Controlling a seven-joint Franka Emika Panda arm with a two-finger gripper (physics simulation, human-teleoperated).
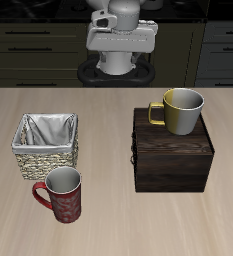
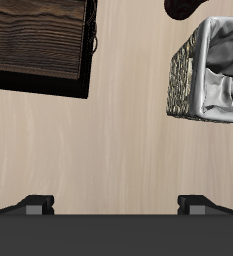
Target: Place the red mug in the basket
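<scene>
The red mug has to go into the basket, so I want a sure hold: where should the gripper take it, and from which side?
Likely best from above: the red mug stands upright, mouth open. Pinch its rim wall away from the basket beside it, avoiding the loop handle.

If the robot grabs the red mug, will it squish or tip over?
Probably no squishing: the red mug looks like hard, glossy ceramic, so it may be slippery. It stands upright on a flat bottom, so it likely stays steady, though its side handle could make it turn.

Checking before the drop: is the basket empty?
Empty: the basket shows only its grey lining inside; the red mug stands on the table beside it.
</scene>
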